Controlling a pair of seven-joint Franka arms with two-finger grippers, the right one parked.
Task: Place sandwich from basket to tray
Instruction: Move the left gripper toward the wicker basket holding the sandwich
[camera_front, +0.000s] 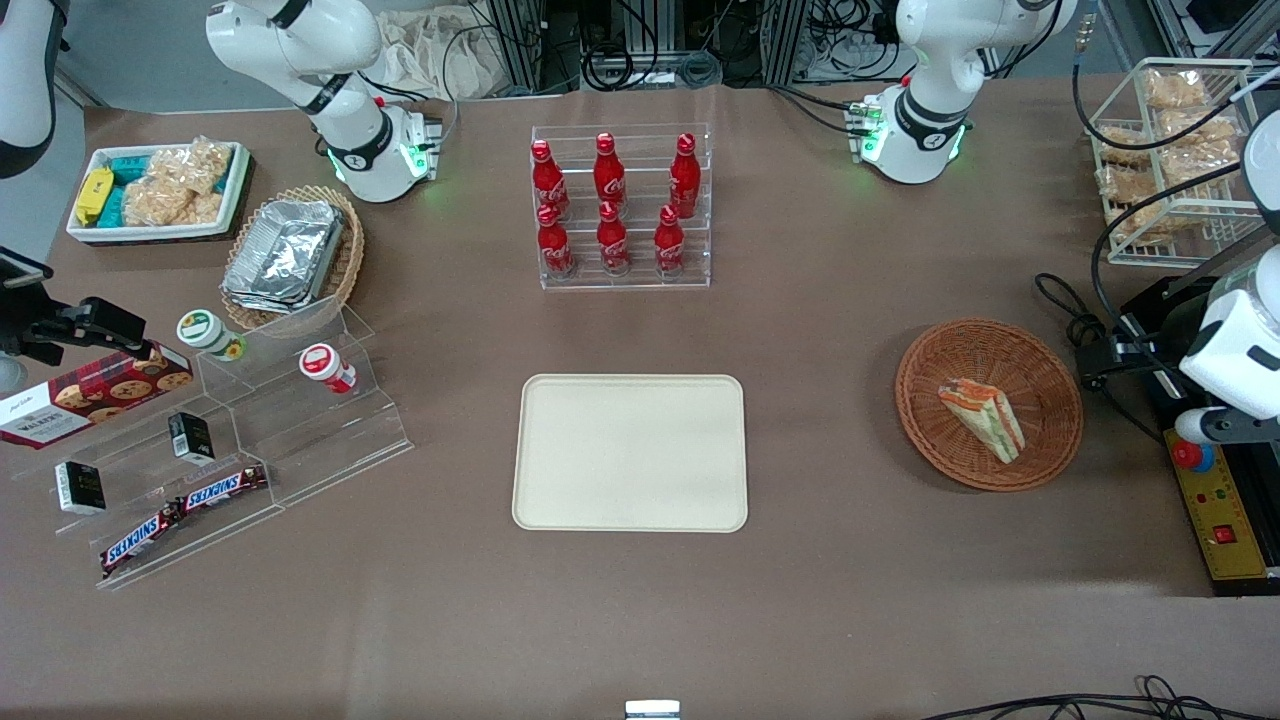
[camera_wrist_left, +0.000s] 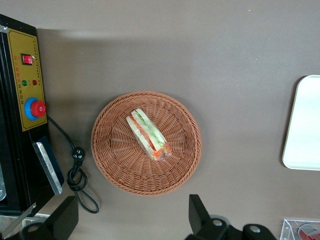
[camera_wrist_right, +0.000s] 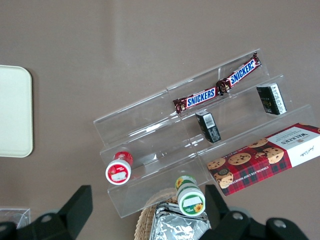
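The left arm's base sits at the working arm's end of the table, farther from the front camera; its white links arch up and out of the front view, coming back in at that end's edge. Its gripper (camera_wrist_left: 130, 220) hangs high above the table, pointing straight down, its two dark fingers (camera_wrist_left: 200, 215) spread wide apart with nothing between them and touching nothing

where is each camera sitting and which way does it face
Front view: high above the table, facing both arms' bases; tray central.
Left wrist view: on the working arm, looking down at the sandwich in the basket; the open tool hangs above the table beside the basket.
Right wrist view: parked arm, looking down on snack shelves.
Front and left wrist share basket, sandwich and tray.
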